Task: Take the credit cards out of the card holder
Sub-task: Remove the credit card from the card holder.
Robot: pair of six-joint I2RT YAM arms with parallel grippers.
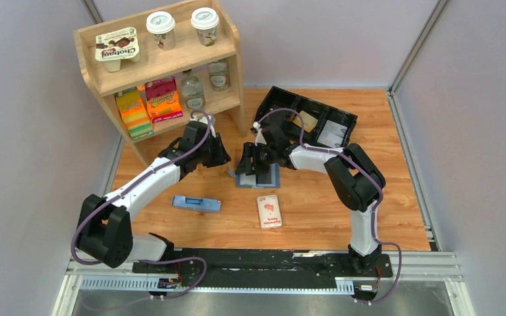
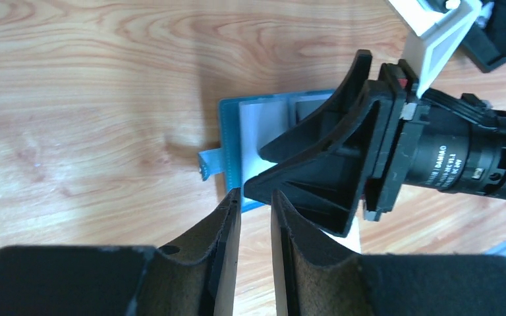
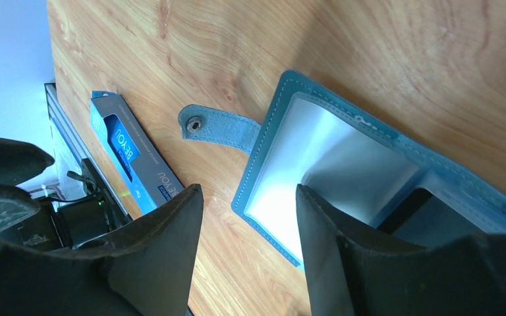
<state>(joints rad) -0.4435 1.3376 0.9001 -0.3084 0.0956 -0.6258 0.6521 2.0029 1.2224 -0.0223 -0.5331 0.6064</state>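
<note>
The card holder (image 1: 270,182) lies open near the middle of the tabletop (image 1: 382,197), its strap tab (image 3: 221,128) pointing toward the left arm. The right gripper (image 3: 247,197) hangs right over it, jaws wide and empty, one finger above the holder, the other off its edge. The left gripper (image 2: 255,197) sits just beside the strap side, jaws narrowly parted, holding nothing. The right wrist view shows a dark credit card (image 3: 408,209) tucked in a pocket; the top view shows it too, just below the right gripper

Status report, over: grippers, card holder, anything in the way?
Left gripper open, empty, at corner of card holder. Right gripper open, straddling its edge. Dark card in slot. Grippers crowd each other.
</note>
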